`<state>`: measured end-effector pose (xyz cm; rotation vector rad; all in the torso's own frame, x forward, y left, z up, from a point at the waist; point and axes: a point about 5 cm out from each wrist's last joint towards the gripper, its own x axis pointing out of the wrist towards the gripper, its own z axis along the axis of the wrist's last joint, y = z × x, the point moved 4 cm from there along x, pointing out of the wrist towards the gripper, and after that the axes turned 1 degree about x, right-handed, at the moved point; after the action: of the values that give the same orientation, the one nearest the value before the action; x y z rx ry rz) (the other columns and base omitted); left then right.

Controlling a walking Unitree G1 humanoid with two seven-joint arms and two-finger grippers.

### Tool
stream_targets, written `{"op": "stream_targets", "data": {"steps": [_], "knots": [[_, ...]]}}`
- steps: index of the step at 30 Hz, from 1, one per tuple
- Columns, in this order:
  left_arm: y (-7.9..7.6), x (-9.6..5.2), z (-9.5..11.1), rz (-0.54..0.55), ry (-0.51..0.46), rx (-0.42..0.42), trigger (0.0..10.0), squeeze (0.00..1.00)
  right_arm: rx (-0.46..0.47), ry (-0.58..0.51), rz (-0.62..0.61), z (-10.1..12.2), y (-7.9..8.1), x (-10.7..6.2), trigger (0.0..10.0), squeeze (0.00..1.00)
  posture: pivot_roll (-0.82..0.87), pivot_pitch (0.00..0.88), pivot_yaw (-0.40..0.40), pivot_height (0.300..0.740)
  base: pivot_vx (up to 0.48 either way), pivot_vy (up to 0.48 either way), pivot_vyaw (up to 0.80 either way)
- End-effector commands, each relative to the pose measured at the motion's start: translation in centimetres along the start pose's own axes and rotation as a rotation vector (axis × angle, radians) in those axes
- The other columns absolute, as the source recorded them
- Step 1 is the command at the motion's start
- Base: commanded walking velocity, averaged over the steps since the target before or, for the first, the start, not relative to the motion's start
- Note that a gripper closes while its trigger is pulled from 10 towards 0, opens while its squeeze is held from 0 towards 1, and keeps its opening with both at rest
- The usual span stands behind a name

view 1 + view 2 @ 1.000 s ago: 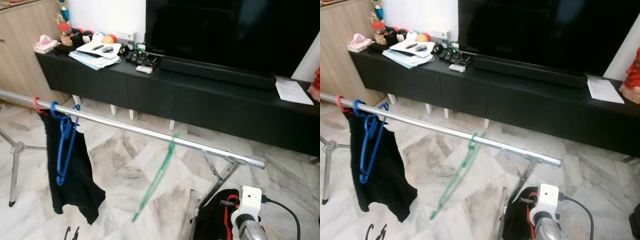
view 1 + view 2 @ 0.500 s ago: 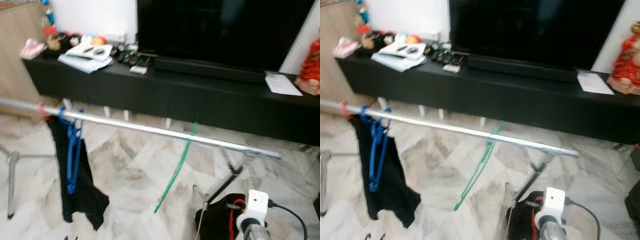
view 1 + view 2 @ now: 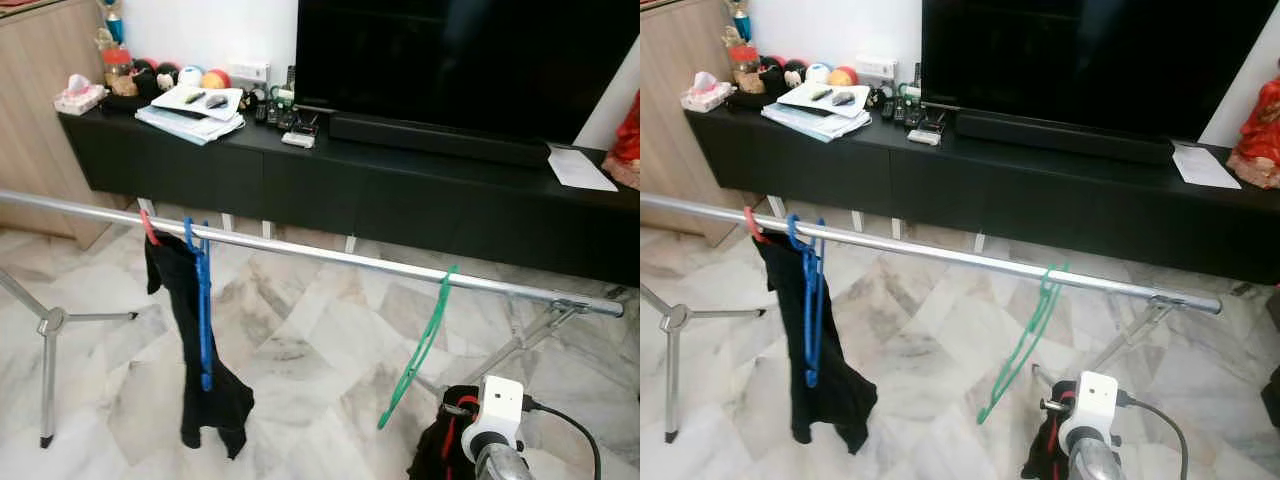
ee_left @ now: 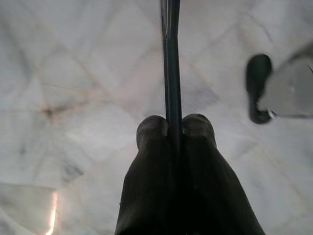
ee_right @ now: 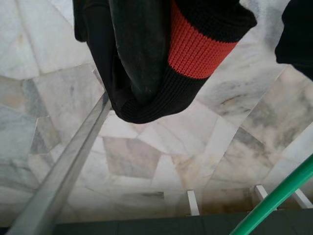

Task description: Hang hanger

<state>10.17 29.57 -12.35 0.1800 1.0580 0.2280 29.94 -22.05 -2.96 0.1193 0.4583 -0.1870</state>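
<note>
A green hanger (image 3: 428,330) hangs tilted by its hook from the silver rail (image 3: 320,252), near the rail's right end. Further left on the rail are a blue hanger (image 3: 204,310), a black garment (image 3: 215,400) and a red hook (image 3: 148,228). In the left wrist view my left gripper (image 4: 173,129) is shut on a thin dark bar (image 4: 171,63) that runs out between its fingers over the marble floor. My right gripper (image 5: 132,73) is low at the right, shut on a black garment with a red band (image 5: 195,44), which hangs below the wrist (image 3: 497,405).
A black TV stand (image 3: 400,190) with a large TV (image 3: 460,60) and papers (image 3: 190,110) runs behind the rail. The rail's tripod leg (image 3: 48,325) stands at the left and its folding support (image 3: 520,340) at the right. A wooden cabinet (image 3: 40,150) is at the far left.
The rail has moved and now sits further right. The green hanger stays hooked on the rail, blurred before and sharper now.
</note>
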Motion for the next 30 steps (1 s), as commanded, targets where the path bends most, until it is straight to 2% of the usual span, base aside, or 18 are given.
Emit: {"op": "stream_targets", "data": {"steps": [1, 7, 30], "knots": [[-0.4, -0.18, -0.82, -0.013, 0.021, -0.012, 10.0, 0.0, -0.005, -0.001, -0.02, 0.1, -0.76, -0.05, 10.0, 0.0, -0.08, 0.088, -0.02, 0.74, 0.0, 0.311, 0.0], [-0.55, -0.35, -1.46, -0.021, 0.037, -0.012, 10.0, 0.0, -0.014, 0.019, -0.026, -0.26, -0.73, -0.04, 10.0, 0.0, -0.08, 0.089, -0.021, 0.74, 0.0, 0.292, 0.0], [-0.93, -0.35, -1.48, -0.043, 0.038, 0.006, 10.0, 0.0, 0.0, 0.014, -0.054, -0.12, -0.8, 0.02, 10.0, 0.0, -0.08, 0.089, -0.021, 0.74, 0.0, 0.0, 0.0]]}}
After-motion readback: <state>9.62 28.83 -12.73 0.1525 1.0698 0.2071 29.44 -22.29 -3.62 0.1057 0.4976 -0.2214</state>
